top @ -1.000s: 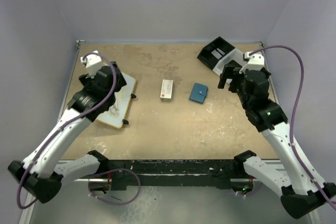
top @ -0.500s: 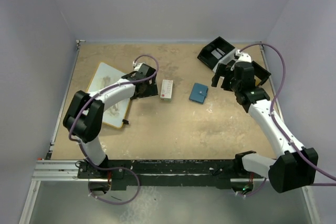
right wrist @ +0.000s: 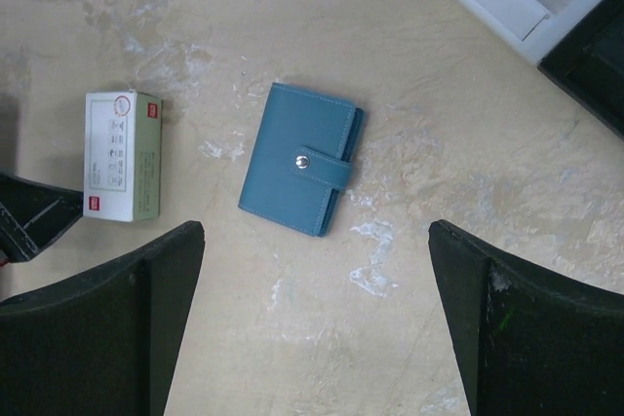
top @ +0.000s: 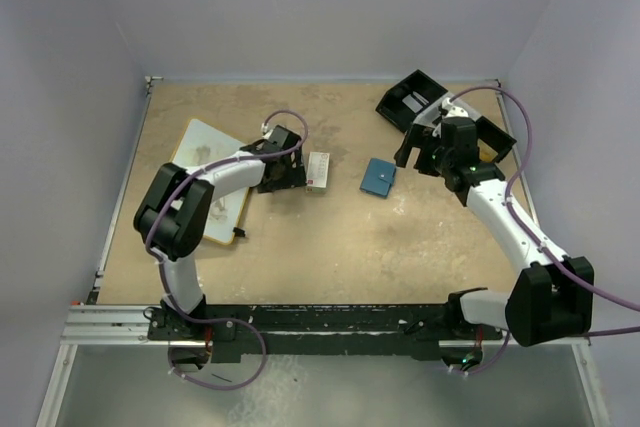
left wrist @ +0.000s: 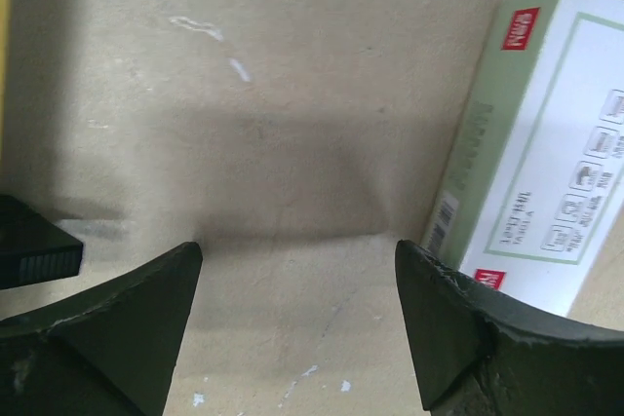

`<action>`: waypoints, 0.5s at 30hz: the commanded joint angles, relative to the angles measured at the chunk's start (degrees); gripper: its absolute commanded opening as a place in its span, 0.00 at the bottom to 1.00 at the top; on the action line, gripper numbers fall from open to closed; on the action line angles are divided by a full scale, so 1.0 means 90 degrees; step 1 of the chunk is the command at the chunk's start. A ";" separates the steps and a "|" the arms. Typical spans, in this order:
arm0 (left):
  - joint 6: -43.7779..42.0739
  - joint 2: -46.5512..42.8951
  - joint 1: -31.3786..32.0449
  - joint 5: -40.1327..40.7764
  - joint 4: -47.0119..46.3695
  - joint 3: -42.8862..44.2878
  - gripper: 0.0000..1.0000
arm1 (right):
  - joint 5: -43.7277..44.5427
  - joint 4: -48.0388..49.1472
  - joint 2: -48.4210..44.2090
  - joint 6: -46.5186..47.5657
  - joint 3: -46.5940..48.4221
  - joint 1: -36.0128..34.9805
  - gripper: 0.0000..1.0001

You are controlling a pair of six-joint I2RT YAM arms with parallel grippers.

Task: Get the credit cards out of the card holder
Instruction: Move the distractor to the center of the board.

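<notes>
Since the card holder point(right wrist: 302, 172) is snapped shut, no credit cards show at all; they must be hidden inside it. It lies flat on the table point(top: 330, 237), close to the middle.

I think the card holder is light and soft. It will bend, and it may slide on the table if it is pushed. The little snap tab point(right wrist: 327, 165) has to pop open first. A good plan is to press down on the side away from the tab with one gripper. The other gripper can then pinch the tab's loose end and lift. The cards inside are likely thin, stiff and slippery, so they should be pinched by an edge that sticks out of a pocket.

The right gripper point(right wrist: 317, 228) hangs near the card holder, on its right side. Its fingers are spread wide and hold nothing. The left gripper point(left wrist: 297, 250) is on the other side of the card holder, past the white box point(top: 318, 170). It is spread wide too and is empty, with one finger just beside that box.

Count:
- one card holder
- one white box, left of the card holder
- one black-and-white tray point(top: 415, 102), behind the card holder and to its right
- one flat board point(top: 205, 162), far left of the card holder
- two grippers
- no cards in sight
</notes>
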State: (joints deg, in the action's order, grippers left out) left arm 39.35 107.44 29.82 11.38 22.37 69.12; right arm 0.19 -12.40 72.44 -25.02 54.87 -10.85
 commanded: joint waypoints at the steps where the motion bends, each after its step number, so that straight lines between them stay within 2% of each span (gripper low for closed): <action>1: -0.0010 -0.0335 -0.0297 0.0452 0.0047 -0.0447 0.78 | -0.0236 0.0315 -0.0005 -0.0173 -0.0009 0.0039 1.00; 7: -0.0185 -0.0842 -0.1169 0.0483 0.0034 -0.0999 0.78 | -0.0330 0.0372 0.0109 -0.0216 -0.0021 0.0044 1.00; 15: -0.0686 -0.1051 -0.1730 0.1004 0.0572 -0.0824 0.80 | -0.0381 0.0355 0.0300 -0.0145 0.0009 0.0049 1.00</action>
State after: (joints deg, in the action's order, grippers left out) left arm 36.73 100.57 15.86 16.60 24.36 60.80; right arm -2.15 -10.76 74.59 -26.41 54.83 -10.79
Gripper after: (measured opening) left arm 0.793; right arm 0.997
